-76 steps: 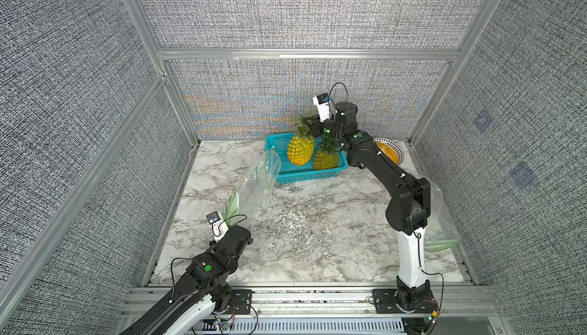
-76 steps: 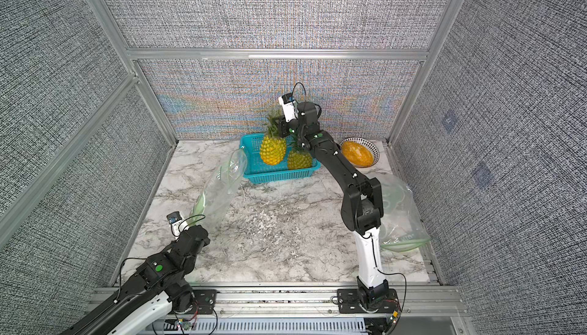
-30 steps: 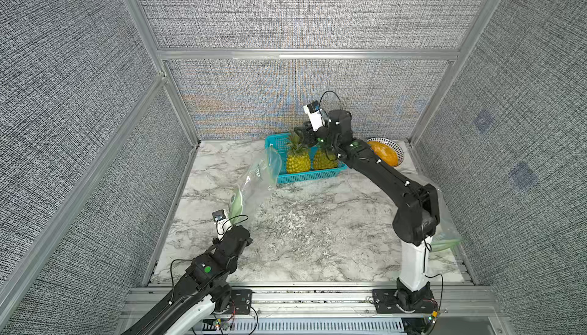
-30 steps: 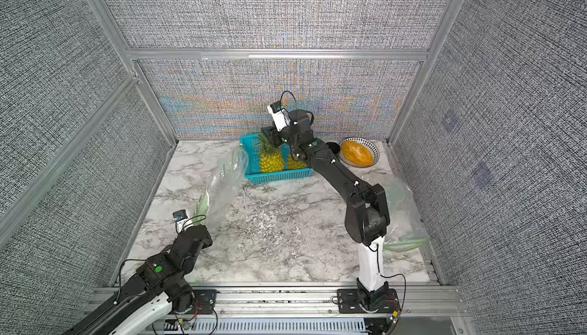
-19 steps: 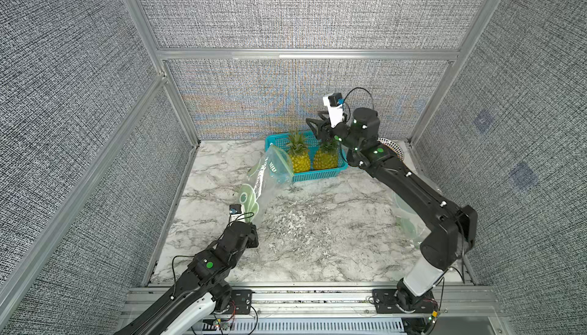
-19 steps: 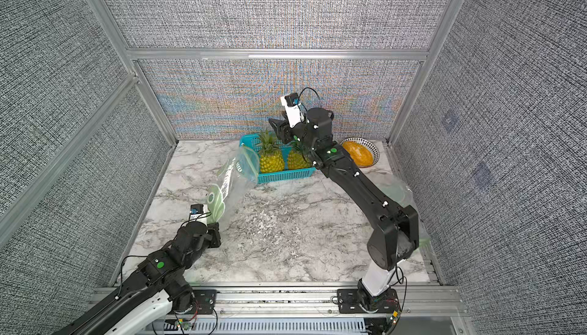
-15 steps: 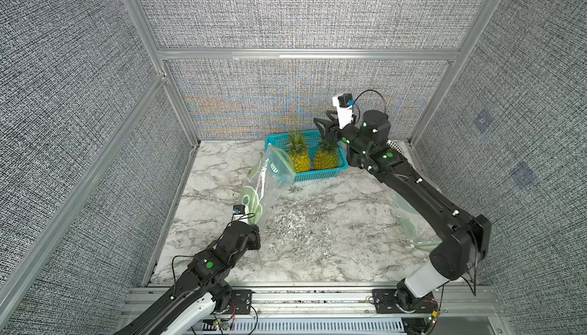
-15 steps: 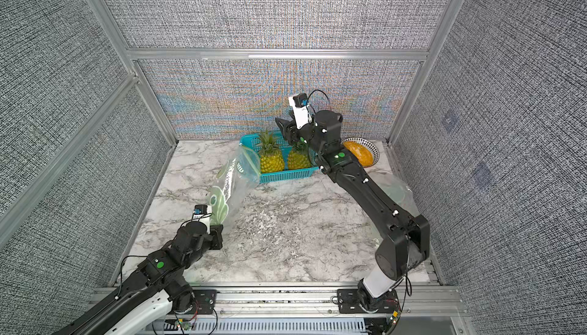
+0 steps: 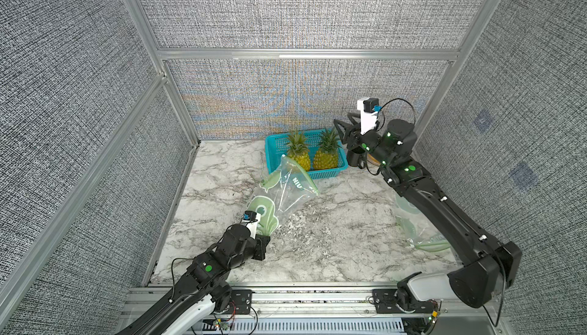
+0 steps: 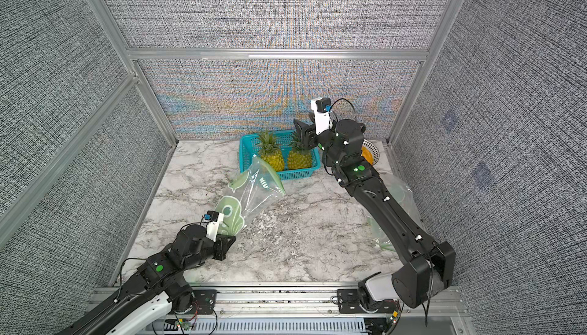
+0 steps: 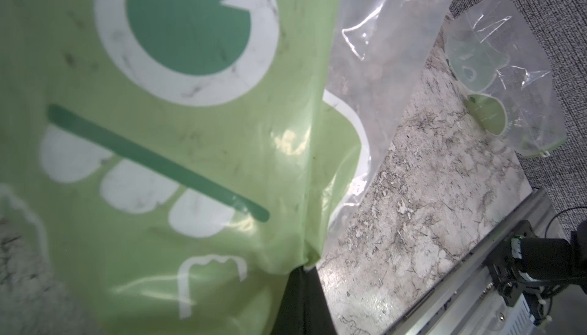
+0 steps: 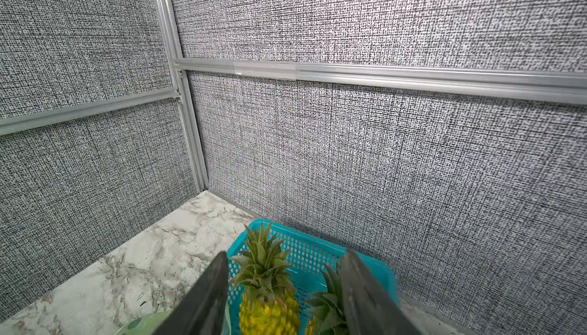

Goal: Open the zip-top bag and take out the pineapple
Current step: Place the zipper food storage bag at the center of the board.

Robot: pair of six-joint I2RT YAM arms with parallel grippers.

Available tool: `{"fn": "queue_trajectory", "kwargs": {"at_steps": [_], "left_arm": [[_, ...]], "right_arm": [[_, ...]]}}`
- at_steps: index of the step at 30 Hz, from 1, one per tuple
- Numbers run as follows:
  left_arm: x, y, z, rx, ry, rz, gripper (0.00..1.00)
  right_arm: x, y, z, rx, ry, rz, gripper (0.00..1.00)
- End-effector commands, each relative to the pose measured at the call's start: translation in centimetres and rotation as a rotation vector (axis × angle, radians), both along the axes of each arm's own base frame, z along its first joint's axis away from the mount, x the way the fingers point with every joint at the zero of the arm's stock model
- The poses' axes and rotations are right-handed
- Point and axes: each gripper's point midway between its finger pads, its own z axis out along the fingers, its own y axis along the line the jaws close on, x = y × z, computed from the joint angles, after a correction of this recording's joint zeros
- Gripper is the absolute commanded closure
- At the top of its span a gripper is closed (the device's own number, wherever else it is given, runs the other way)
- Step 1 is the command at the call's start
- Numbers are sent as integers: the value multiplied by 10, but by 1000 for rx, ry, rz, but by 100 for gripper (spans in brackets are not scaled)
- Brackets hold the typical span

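Note:
The zip-top bag [image 9: 279, 197] [image 10: 251, 193] is clear with a green monster print [image 11: 158, 158]. It hangs tilted over the marble and I see nothing inside it. My left gripper [image 9: 266, 238] [image 10: 227, 242] [image 11: 301, 285] is shut on its lower end. Two pineapples [image 9: 298, 155] [image 9: 325, 155] [image 10: 273, 158] [image 12: 268, 311] stand upright in the teal basket [image 9: 327, 174] [image 12: 305, 244] at the back. My right gripper [image 9: 344, 128] [image 10: 301, 130] [image 12: 286, 255] is open and empty, above the basket's right end.
A second clear bag [image 9: 419, 228] [image 11: 508, 79] lies by the right wall, partly under the right arm. A white bowl with something orange [image 10: 368, 154] sits right of the basket. Mesh walls close off the back and both sides.
My right gripper let a pineapple go in the basket, then rose and drew back to the right, empty. The left arm carried the bag towards the middle.

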Motion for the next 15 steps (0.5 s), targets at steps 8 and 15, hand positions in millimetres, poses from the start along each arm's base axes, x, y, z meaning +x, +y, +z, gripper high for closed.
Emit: {"fn": "queue_trajectory", "kwargs": {"at_steps": [8, 15], "left_arm": [[-13, -46, 13, -80, 14, -244, 100], [-14, -76, 13, -34, 32, -376, 100]], "right_arm": [[-7, -29, 5, 33, -19, -68, 42], [-12, -46, -2, 31, -8, -101, 42]]}}
